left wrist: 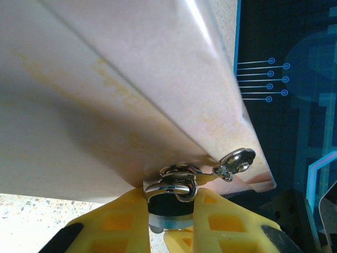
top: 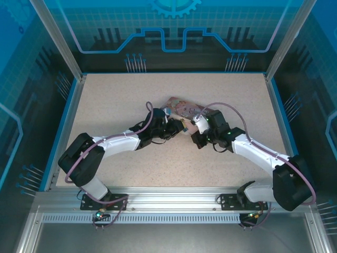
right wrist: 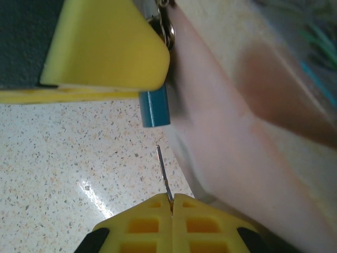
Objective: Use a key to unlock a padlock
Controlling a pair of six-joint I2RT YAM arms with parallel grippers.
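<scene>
Yellow right gripper (right wrist: 171,199), thin metal key (right wrist: 163,174), blue padlock (right wrist: 155,108)

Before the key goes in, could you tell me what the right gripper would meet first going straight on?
Probably the padlock: the key pinched in the right gripper points at its blue end, with a gap between them, though depth is unclear.

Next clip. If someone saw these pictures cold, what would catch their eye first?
Most striking is the right gripper pinching a thin key that points up at the blue padlock, its tip just short of the body. The left gripper clamps that padlock right against the pink tin box, in the middle of the table.
</scene>
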